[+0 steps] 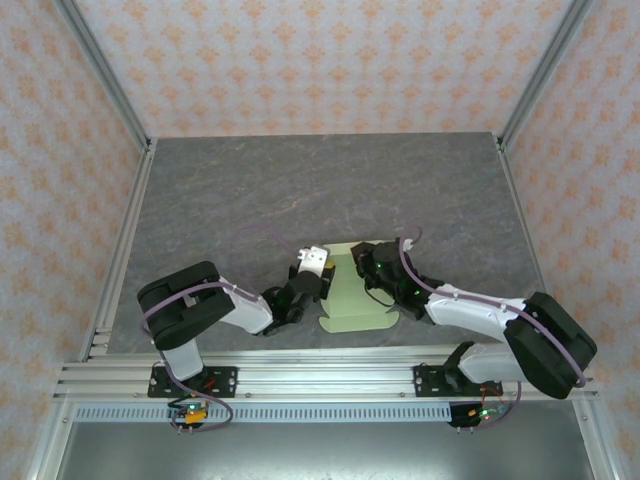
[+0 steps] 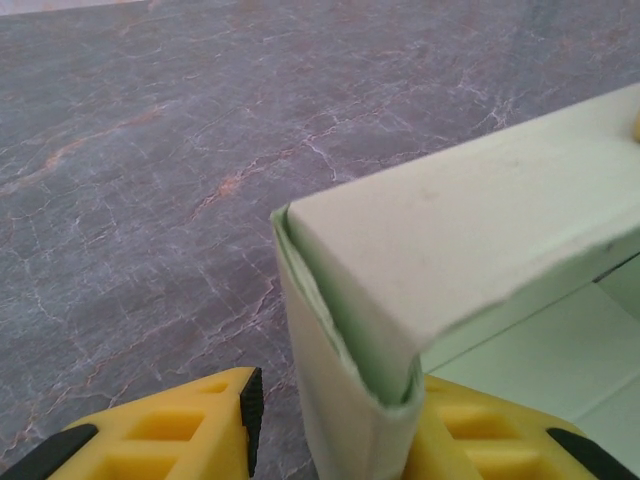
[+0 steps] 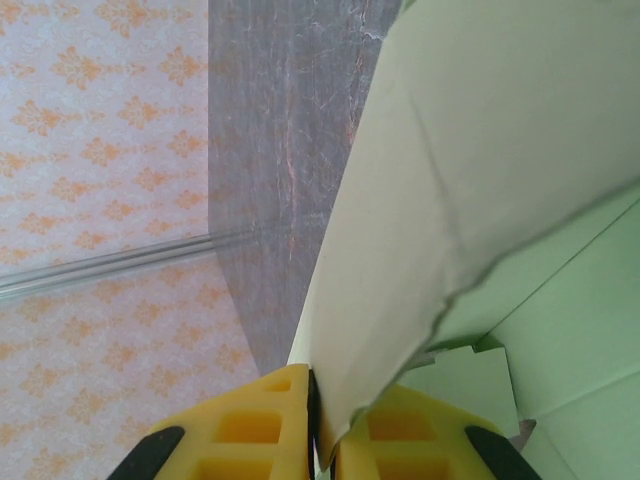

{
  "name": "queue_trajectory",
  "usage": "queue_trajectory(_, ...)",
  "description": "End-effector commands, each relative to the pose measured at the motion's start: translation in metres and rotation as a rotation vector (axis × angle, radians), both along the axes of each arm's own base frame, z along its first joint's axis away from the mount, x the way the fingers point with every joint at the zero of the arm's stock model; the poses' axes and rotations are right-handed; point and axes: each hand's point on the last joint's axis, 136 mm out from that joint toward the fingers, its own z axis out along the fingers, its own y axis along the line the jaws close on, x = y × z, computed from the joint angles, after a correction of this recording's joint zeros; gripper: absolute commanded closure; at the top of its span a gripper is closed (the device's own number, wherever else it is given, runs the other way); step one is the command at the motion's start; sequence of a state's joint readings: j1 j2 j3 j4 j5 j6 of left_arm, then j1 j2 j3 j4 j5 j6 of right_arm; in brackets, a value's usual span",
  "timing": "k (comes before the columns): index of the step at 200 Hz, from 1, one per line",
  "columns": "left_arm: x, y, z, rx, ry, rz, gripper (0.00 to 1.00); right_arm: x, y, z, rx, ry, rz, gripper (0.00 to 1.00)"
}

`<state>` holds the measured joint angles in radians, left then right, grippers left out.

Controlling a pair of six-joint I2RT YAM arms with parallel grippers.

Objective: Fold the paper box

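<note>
The paper box (image 1: pixel 352 300) is a pale yellow-green card sheet lying between the two arms near the table's front, with both side flaps lifted. My left gripper (image 1: pixel 312 268) sits at its left edge. In the left wrist view a folded, doubled flap of the paper box (image 2: pixel 450 230) stands between the yellow fingers of the left gripper (image 2: pixel 340 388). It leans on the right finger (image 2: pixel 480 430), and a gap separates it from the left pad. My right gripper (image 1: pixel 364 262) is at the sheet's far right edge. In the right wrist view the right gripper (image 3: pixel 325 390) is shut on a raised flap of the paper box (image 3: pixel 450 180).
The grey marbled table top (image 1: pixel 320 190) stretches away beyond the sheet. Patterned walls and aluminium posts (image 1: pixel 525 80) enclose it on three sides. A rail (image 1: pixel 320 378) carrying both arm bases runs along the near edge.
</note>
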<state>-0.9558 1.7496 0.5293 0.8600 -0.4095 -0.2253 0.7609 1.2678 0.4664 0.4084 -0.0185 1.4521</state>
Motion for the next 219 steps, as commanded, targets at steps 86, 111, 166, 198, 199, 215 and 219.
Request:
queue_trajectory(86,0.021,0.004,-0.004,0.009,-0.019,0.115,0.78,-0.01,-0.016,-0.02,-0.053,0.046,-0.065,0.88)
queue_trajectory(111,0.02,0.005,-0.008,0.013,-0.018,0.11,0.88,-0.011,-0.015,-0.018,-0.05,0.046,-0.061,0.86)
queue_trajectory(166,0.024,0.017,-0.012,0.032,-0.006,0.121,1.0,-0.019,-0.02,-0.007,-0.067,0.049,-0.04,0.6)
queue_trajectory(198,0.029,0.022,-0.009,0.019,-0.007,0.096,1.0,-0.035,-0.013,0.002,-0.12,0.066,0.088,0.47)
queue_trajectory(199,0.029,0.022,-0.008,0.019,-0.008,0.093,1.0,-0.035,-0.012,0.002,-0.122,0.066,0.095,0.47)
queue_trajectory(215,0.03,0.017,-0.003,0.025,-0.025,0.036,1.0,-0.044,-0.012,0.01,-0.206,0.066,0.177,0.46)
queue_trajectory(219,0.029,0.015,-0.001,0.028,-0.032,0.017,1.0,-0.046,-0.014,0.013,-0.244,0.06,0.197,0.45)
